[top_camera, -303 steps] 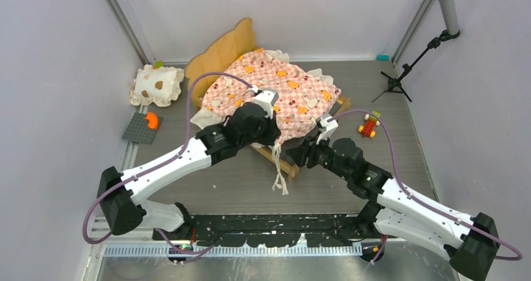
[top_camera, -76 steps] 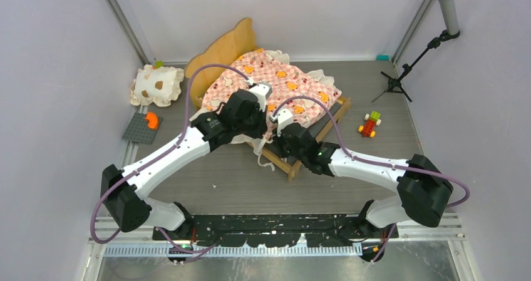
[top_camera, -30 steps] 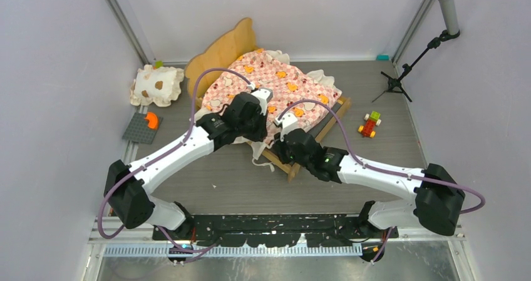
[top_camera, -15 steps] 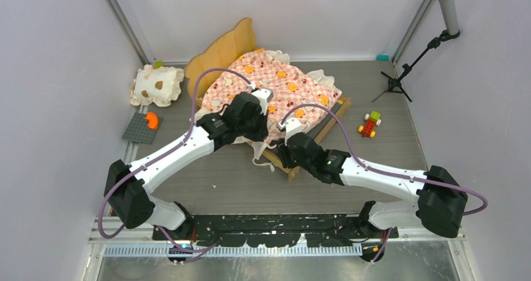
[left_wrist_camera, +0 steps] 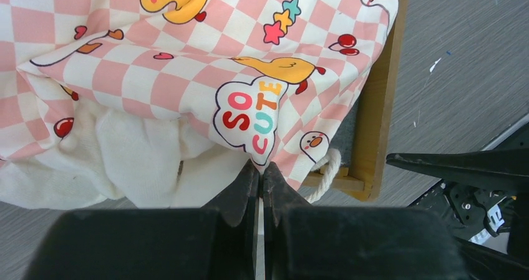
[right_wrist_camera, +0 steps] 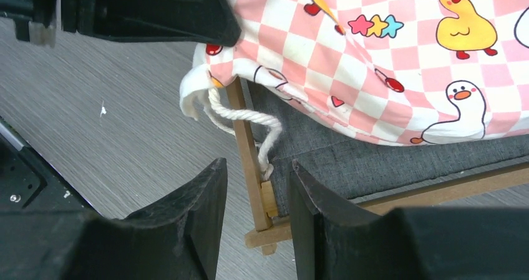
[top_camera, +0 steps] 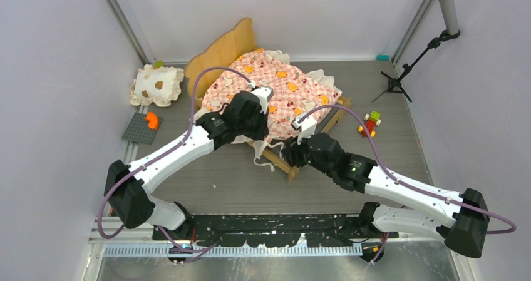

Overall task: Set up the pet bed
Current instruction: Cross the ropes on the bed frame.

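Pet bed (top_camera: 275,87) sat slanted on the grey table, with its wavy headboard (top_camera: 222,49) at the far left end and the arm bases on its near side. Its pink checked mattress (left_wrist_camera: 187,55) lay on top. The corner at the bed's near end hung out over the wooden rail (right_wrist_camera: 248,136) and did not sit flat on the dark base (right_wrist_camera: 387,158). The left gripper (left_wrist_camera: 259,171) was at that near corner, squeezed tight on the edge of the mattress. The right gripper (right_wrist_camera: 257,177) was just beside it at the bed's near corner post, partly open and holding nothing. The rail and the white rope tie (right_wrist_camera: 240,113) ran between its fingers. I think the job then was to get this corner tucked in and its rope sorted. To do it well, the left gripper would need to pull the cloth flat and softly. The right one would need to close on the rope only, not the wood, or the light bed might slide. The two grippers were very close and could bump. Bare floor on the bed's near side gave room to pull back. Left of the bed lay a small pillow (top_camera: 156,86) and a grey plate (top_camera: 139,131). Right of the bed lay a little toy (top_camera: 369,124). All three were well apart from that corner.
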Tool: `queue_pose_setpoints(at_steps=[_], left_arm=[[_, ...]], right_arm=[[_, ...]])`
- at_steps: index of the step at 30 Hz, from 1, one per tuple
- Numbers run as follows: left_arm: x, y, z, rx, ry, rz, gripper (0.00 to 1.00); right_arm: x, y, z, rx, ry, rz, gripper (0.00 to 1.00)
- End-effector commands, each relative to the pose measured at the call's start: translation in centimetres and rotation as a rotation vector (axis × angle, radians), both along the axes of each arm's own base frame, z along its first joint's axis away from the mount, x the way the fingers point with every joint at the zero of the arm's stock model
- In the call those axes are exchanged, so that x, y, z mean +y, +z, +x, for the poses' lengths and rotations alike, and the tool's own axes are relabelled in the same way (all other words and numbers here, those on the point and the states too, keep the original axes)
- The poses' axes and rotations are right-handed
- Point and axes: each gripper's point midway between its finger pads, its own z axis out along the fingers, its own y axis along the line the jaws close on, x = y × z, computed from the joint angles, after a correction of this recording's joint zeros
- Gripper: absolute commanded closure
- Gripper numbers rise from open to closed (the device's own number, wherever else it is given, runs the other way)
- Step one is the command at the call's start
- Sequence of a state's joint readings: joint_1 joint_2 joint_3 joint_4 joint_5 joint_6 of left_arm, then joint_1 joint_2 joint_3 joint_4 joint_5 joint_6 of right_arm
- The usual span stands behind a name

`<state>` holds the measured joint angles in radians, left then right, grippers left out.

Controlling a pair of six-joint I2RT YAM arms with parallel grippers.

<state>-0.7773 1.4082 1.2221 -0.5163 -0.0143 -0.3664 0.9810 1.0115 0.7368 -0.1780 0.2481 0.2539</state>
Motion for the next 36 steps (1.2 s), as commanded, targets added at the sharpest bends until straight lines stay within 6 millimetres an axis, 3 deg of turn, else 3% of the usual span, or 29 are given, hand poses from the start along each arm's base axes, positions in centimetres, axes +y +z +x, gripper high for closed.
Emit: queue_pose_setpoints(at_steps=[1, 5, 10, 22, 28, 36], left_arm=[[-0.9, 3.0, 1.0, -0.053, 0.000, -0.058, 1.00], [-1.0, 3.4, 1.2, -0.058, -0.001, -0.060, 1.00], [-1.0, 3.9, 1.1, -0.063, -0.001, -0.067, 1.00], [-1.0, 4.8, 1.2, -0.077, 0.000, -0.073, 1.00], [-1.0, 5.2, 1.3, -0.084, 0.003, -0.077, 1.00], [-1.0, 4.7, 1.3, -0.078, 0.004, -0.074, 1.00]], right_arm=[[0.7, 0.4, 0.0, -0.052, 0.042, 0.024, 0.55], [1.7, 0.0, 0.4, -0.043, 0.061, 0.015, 0.55], [2.0, -0.7, 2.2, -0.051, -0.003, -0.017, 0.50], [2.1, 0.3, 6.2, -0.086, -0.113, 0.083, 0.49], [2.5, 0.6, 6.9, -0.081, -0.097, 0.144, 0.56], [3.5, -0.8, 5.3, -0.025, 0.000, 0.146, 0.76]])
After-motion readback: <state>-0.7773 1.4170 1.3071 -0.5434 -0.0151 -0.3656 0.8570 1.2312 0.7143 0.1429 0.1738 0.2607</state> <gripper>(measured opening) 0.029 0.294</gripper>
